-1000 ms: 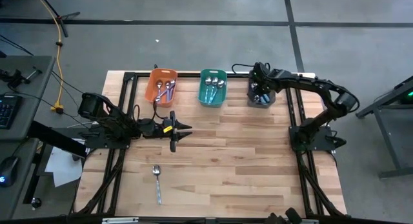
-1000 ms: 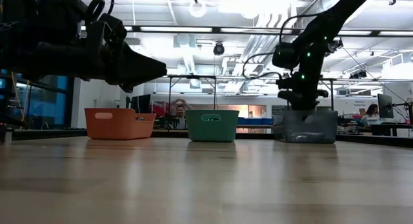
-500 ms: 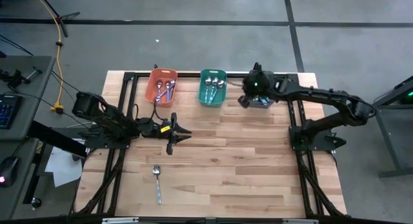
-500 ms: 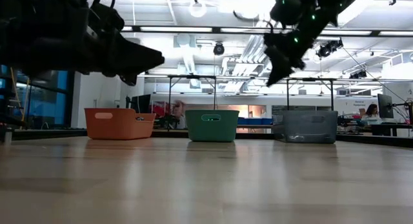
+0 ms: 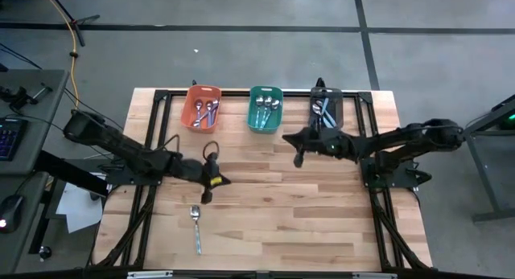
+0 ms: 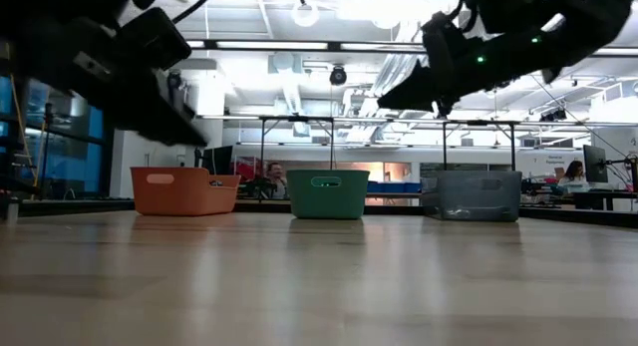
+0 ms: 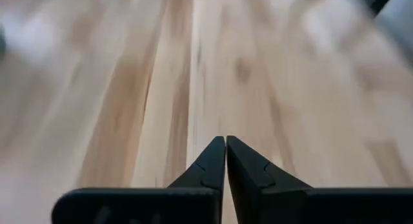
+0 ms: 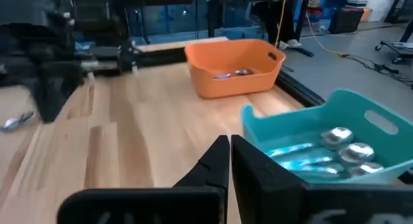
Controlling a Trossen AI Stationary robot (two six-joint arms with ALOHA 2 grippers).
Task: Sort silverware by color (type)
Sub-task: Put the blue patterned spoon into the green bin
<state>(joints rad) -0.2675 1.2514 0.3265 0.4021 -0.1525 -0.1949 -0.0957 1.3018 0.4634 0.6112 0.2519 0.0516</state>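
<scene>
From above, my right gripper [image 5: 298, 158] has left the dark grey bin [image 5: 326, 110], empty and closed; my left gripper [image 5: 207, 194], also closed, has dropped toward the last loose spoon [image 5: 195, 223]. At table level both hang clear of the wood. My left wrist shows fingers [image 7: 213, 162] pressed together; my right wrist shows spoons in the teal bin [image 8: 361, 121].

A pale, striped wooden table [image 5: 322, 215] holds an orange bin [image 5: 203, 107], a teal bin [image 5: 265, 108] and a dark grey bin [image 5: 326, 108]. A silver-bowled spoon [image 5: 195, 224] has a pale handle. Both arms are black.
</scene>
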